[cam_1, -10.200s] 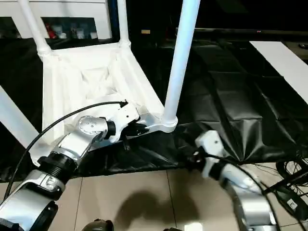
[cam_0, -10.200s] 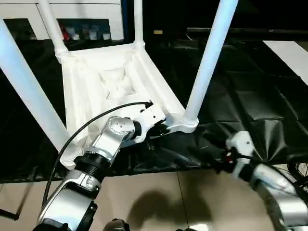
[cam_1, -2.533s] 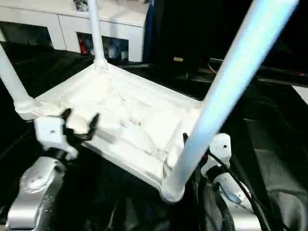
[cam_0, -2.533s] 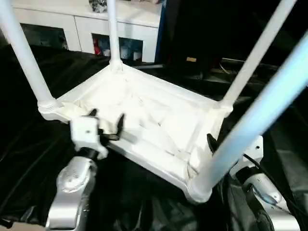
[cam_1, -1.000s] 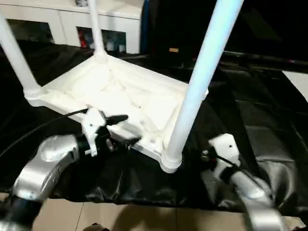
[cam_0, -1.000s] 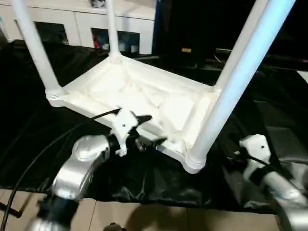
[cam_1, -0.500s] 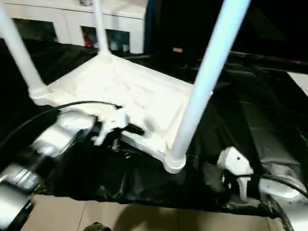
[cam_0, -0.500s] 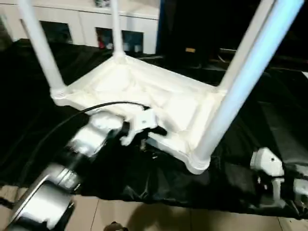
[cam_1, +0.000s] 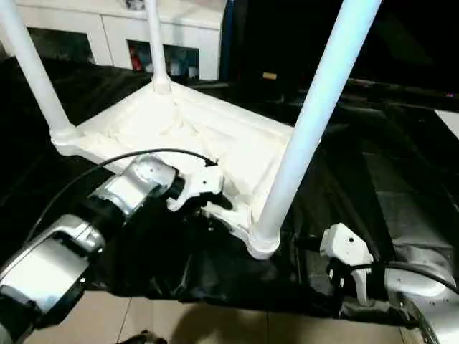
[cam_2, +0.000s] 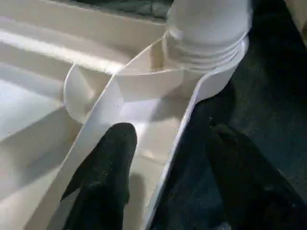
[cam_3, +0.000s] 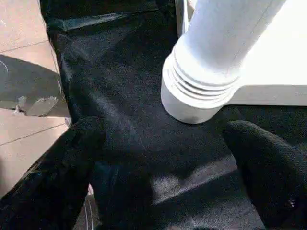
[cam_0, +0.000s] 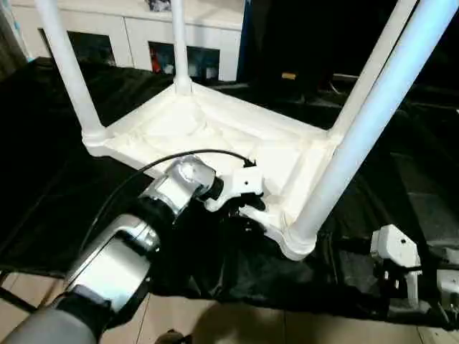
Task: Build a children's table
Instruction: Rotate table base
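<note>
Looking down, I see the table (cam_0: 215,136) upside down on black sheeting (cam_0: 50,172) over a tiled floor (cam_0: 237,330), white cabinets (cam_0: 143,36) behind. Left gripper (cam_2: 163,167) jaws straddle its rim; right gripper (cam_3: 158,158) jaws apart, empty.

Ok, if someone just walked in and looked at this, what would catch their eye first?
The upside-down white table on the black sheet, its four legs sticking up, the nearest leg looming large. Next, the left gripper straddling the table's near rim beside that leg's socket. The right gripper hangs open off to the right.
</note>
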`<state>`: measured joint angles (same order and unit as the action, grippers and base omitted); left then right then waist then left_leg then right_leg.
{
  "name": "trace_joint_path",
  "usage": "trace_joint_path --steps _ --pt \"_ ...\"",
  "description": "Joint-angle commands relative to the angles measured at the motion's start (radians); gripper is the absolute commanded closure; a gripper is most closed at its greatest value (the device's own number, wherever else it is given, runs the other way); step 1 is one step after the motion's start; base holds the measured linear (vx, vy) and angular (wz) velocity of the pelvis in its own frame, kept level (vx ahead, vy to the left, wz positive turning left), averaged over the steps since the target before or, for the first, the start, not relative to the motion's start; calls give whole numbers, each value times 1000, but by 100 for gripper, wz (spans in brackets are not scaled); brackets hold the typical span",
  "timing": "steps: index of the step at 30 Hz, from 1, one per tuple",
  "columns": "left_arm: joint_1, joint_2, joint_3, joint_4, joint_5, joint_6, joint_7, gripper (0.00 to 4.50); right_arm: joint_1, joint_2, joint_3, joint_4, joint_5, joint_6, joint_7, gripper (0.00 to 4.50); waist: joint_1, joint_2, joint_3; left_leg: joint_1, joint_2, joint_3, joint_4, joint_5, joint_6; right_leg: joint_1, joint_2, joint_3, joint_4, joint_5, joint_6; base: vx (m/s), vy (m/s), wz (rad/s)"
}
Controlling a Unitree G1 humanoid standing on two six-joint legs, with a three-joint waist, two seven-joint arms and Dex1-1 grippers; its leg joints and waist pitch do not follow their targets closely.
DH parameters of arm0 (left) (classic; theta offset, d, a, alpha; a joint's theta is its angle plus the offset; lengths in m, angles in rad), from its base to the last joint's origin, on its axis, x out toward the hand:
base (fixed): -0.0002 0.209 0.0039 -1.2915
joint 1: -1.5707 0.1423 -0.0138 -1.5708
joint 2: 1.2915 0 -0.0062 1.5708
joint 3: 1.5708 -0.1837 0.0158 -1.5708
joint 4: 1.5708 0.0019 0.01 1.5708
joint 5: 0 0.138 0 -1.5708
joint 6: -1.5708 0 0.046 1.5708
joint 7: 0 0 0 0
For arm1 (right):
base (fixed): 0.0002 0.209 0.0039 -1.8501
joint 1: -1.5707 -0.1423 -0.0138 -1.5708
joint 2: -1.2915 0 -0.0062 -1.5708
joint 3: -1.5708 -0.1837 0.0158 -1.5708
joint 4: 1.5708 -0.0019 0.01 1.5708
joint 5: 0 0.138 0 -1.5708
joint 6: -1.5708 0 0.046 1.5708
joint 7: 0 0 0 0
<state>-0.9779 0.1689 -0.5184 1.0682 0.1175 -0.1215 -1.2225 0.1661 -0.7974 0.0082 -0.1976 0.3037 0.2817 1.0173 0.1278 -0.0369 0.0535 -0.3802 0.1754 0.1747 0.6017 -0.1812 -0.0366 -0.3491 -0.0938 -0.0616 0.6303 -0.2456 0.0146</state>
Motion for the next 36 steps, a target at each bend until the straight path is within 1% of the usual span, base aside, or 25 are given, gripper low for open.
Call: trace_joint_path --steps 1,3,4,5,6,8,10,11,12,14,15,18,21,22,23,24,25,27,28,29,31,33,34,35,36 --pt "-24 -8 -18 20 33 -23 28 213 3 -6 1 -24 -8 11 -6 0 5 -6 -59 23 68 -26 -72 -170 93 34 -80 44 -78 31 -283 0 0 0" --pt "-36 -24 -24 47 54 -34 54 220 5 -4 2 -32 -8 16 -10 0 5 -7 -60 22 68 -26 -71 -162 94 35 -79 44 -75 44 -283 0 0 0" --pt "-38 -35 -21 57 56 -34 59 231 3 -1 3 -33 -8 18 -12 0 6 -3 -60 22 68 -26 -71 -162 95 35 -80 45 -76 56 -287 0 0 0" --pt "-39 -38 -21 60 56 -35 60 243 2 -1 3 -33 -9 18 -12 0 9 -3 -61 23 69 -27 -71 -159 96 35 -80 44 -75 64 -289 0 0 0" --pt "-39 -40 -28 66 68 -41 71 250 0 1 6 -31 -10 18 -13 0 8 -6 -61 23 70 -26 -71 -156 99 35 -80 45 -74 71 -291 0 0 0" --pt "-42 -43 -34 82 82 -53 82 255 -4 2 10 -29 -12 18 -14 0 13 -5 -61 22 69 -26 -69 -149 103 35 -80 45 -72 82 -292 0 0 0" --pt "-43 -45 -36 90 87 -58 82 276 -8 2 14 -26 -15 16 -14 0 15 -5 -60 23 68 -26 -70 -153 104 35 -80 44 -74 72 -289 0 0 0" --pt "-48 -49 -31 104 93 -66 85 288 -14 2 15 -23 -16 16 -13 0 14 -9 -60 23 69 -26 -71 -154 104 35 -81 44 -74 66 -287 0 0 0" --pt "-54 -54 -25 122 100 -76 91 288 -19 2 17 -20 -16 16 -13 0 14 -9 -60 23 69 -26 -71 -155 103 34 -81 44 -75 60 -286 0 0 0" --pt "-58 -57 -20 129 101 -79 90 313 -21 1 18 -19 -16 16 -13 0 15 -7 -60 24 70 -26 -72 -156 101 33 -82 44 -75 53 -285 0 0 0" --pt "-62 -59 -18 132 102 -77 85 313 -25 1 20 -14 -18 14 -13 0 15 -10 -59 23 69 -26 -72 -158 99 34 -82 44 -77 48 -284 0 0 0" --pt "-74 -65 -18 148 114 -61 56 342 -35 7 28 -10 -25 14 -16 0 16 -7 -60 23 70 -26 -72 -155 99 33 -82 45 -75 54 -286 0 0 0" --pt "-76 -67 -19 152 114 -47 38 362 -35 9 30 -13 -25 15 -18 0 15 -8 -61 21 69 -27 -71 -138 104 35 -83 43 -72 83 -288 0 0 0" --pt "-79 -69 -18 157 117 -41 34 362 -35 9 31 -13 -24 15 -18 0 14 -8 -61 22 69 -27 -71 -134 106 35 -83 44 -71 92 -290 0 0 0" --pt "-84 -70 -24 162 126 -24 15 367 -34 9 33 -13 -24 14 -18 0 15 -3 -62 21 69 -27 -70 -129 110 35 -84 44 -70 106 -293 0 0 0" --pt "-89 -70 -29 163 134 -5 -9 371 -34 8 34 -11 -25 12 -18 0 14 -6 -62 21 69 -27 -70 -124 114 35 -83 44 -69 118 -296 0 0 0" --pt "-91 -68 -34 157 135 21 -48 380 -35 6 34 -7 -27 8 -17 0 14 -5 -61 22 70 -27 -70 -124 115 35 -84 43 -69 116 -300 0 0 0" --pt "-91 -70 -26 145 128 45 -62 392 -39 3 33 0 -27 5 -14 0 13 -8 -59 22 69 -26 -71 -137 113 35 -84 43 -72 98 -303 0 0 0" --pt "-88 -72 -20 136 124 54 -66 396 -42 3 31 4 -29 4 -13 0 13 -7 -58 22 69 -26 -72 -143 113 35 -85 43 -73 88 -304 0 0 0" --pt "-85 -73 -16 130 122 61 -69 412 -44 3 30 7 -31 3 -12 0 12 -7 -58 22 70 -26 -73 -149 110 35 -85 43 -75 71 -306 0 0 0" --pt "-78 -79 6 110 101 101 -57 418 -48 3 29 13 -35 0 -10 0 11 -8 -57 22 71 -26 -73 -153 111 34 -85 43 -75 64 -314 0 0 0" --pt "-60 -92 63 69 52 175 15 426 -53 4 31 21 -39 -5 -11 0 11 -9 -58 21 72 -26 -72 -141 115 37 -85 42 -70 85 -322 0 0 0" --pt "-49 -93 85 50 39 203 48 431 -54 5 32 23 -40 -7 -12 0 11 -10 -58 20 71 -26 -71 -136 119 36 -85 42 -70 88 -324 0 0 0" --pt "-34 -93 108 28 26 231 85 434 -53 6 33 23 -40 -8 -14 0 10 -14 -59 18 68 -25 -69 -130 127 36 -84 41 -71 92 -324 0 0 0" --pt "-19 -89 124 7 20 253 113 435 -51 7 34 22 -40 -9 -15 0 9 -11 -60 17 69 -26 -68 -124 132 39 -85 41 -69 98 -327 0 0 0"
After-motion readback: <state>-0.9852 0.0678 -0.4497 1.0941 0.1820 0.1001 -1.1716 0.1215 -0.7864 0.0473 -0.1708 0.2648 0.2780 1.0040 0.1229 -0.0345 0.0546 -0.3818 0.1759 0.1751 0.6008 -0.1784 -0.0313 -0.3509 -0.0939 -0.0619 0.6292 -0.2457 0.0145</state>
